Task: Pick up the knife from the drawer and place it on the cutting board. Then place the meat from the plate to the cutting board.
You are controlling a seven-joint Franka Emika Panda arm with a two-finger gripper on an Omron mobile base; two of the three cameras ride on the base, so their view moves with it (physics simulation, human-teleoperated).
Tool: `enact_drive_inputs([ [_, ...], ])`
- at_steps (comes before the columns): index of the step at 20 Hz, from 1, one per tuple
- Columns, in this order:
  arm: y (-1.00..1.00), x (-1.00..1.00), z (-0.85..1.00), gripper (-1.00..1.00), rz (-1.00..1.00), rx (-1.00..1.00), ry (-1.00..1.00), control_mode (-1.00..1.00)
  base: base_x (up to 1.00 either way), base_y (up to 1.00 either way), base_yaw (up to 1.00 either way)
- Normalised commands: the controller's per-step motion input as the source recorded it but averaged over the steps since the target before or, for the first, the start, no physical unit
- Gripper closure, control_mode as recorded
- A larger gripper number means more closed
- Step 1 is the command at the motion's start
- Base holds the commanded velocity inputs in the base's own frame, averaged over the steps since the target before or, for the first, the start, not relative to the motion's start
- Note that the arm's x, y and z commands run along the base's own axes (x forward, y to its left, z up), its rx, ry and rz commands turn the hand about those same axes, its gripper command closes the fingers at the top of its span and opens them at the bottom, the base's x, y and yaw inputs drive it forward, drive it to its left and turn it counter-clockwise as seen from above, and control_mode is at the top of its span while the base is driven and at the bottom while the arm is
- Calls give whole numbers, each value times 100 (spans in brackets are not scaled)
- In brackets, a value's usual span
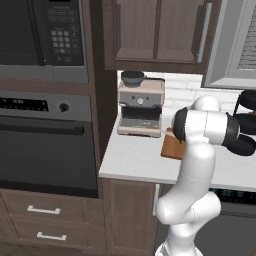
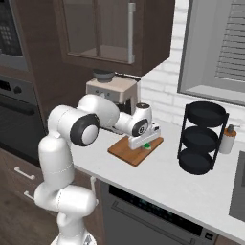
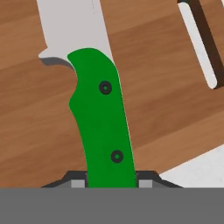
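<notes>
My gripper point(image 3: 111, 183) is shut on the knife point(image 3: 101, 118), pinching the lower end of its bright green handle. The silver blade points away from the hand, and the knife lies flat against or just over the reddish-brown cutting board point(image 3: 166, 100). From the right base view, the gripper point(image 2: 144, 144) sits low over the far corner of the cutting board point(image 2: 125, 152), with a bit of the green knife point(image 2: 147, 146) under it. In the left base view the arm covers most of the cutting board point(image 1: 170, 147). The plate and the meat are out of view.
A coffee machine point(image 2: 112, 91) stands on the counter right behind the board. A black three-tier rack point(image 2: 203, 139) and a soap dispenser point(image 2: 228, 139) stand to the right. A wall oven point(image 1: 45, 145) fills the left, and wall cabinets point(image 1: 155, 30) hang overhead.
</notes>
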Motion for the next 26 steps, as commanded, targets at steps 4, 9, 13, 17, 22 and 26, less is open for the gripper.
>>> enact_drive_inputs([
  [4, -7, 39, -14, 100, 0, 0, 0, -100, 0, 0, 0],
  [9, -15, 31, -15, 100, 0, 0, 0, -100, 0, 0, 0],
  [13, -10, 13, -32, 100, 0, 0, 0, -100, 0, 0, 0],
  [17, 0, 0, -28, -100, 0, -1, 0, -100, 0, 0, 0],
  [22, 6, -1, 0, -100, 0, 0, 0, -100, 0, 0, 0],
  [26, 13, -23, 0, -100, 0, 0, -1, -100, 0, 0, 0],
])
